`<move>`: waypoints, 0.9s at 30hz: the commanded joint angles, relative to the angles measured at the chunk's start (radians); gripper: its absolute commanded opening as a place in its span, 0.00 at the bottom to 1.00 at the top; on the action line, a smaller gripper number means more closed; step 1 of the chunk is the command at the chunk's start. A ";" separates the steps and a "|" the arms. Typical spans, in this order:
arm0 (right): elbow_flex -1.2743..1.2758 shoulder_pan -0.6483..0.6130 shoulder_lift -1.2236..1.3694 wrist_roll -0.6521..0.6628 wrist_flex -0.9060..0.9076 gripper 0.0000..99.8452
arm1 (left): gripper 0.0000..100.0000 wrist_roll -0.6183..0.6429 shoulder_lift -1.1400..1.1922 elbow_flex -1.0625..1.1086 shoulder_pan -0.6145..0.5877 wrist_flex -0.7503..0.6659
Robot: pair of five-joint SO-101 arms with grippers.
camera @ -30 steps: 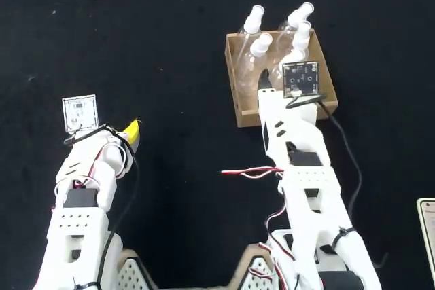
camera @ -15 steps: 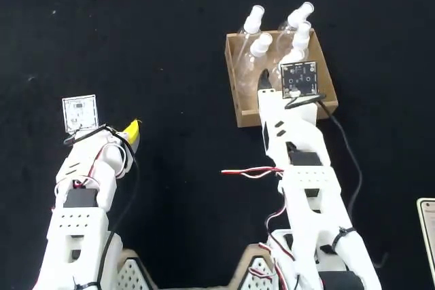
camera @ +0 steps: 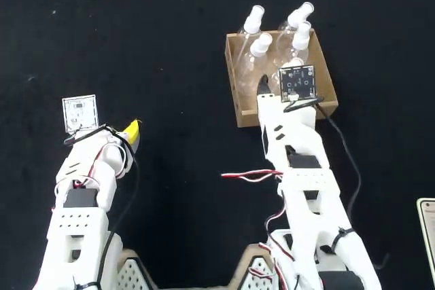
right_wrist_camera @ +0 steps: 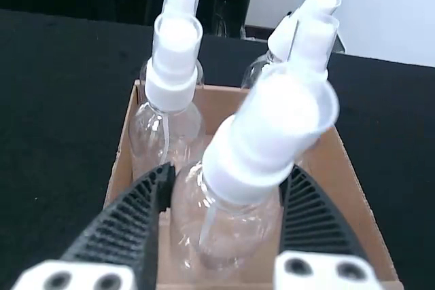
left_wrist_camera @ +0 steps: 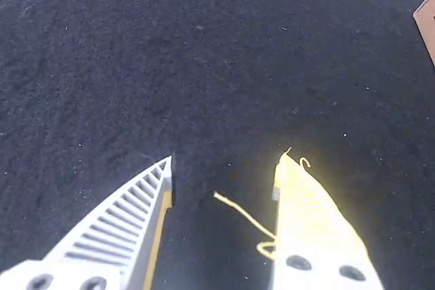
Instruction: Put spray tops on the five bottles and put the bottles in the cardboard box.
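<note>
The right end effector is sitting inside the cardboard box, its fingers closing on both sides of a clear bottle and grasping it. This bottle is carrying a white spray top and is tilting slightly between the fingers, with its body down between the box walls.

Four other bottles, each wearing a white top, are grouped ahead of the held one. The two nearer ones are standing inside the box. The two farther ones are rising at the far wall, and they too are standing inside the box.

The left end effector is hanging released, fingers spread apart, over bare black table, well apart from the box. A loose yellow thread is curling off its yellow finger.
</note>
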 commanded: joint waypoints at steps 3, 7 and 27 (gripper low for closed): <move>-0.002 0.008 0.001 0.009 -0.017 0.15 | 0.24 0.002 -0.009 -0.005 0.013 -0.021; 0.015 0.008 0.001 0.009 -0.023 0.15 | 0.24 0.002 -0.009 -0.005 0.013 -0.021; 0.018 0.005 0.001 0.005 -0.023 0.15 | 0.24 0.002 -0.009 -0.005 0.013 -0.021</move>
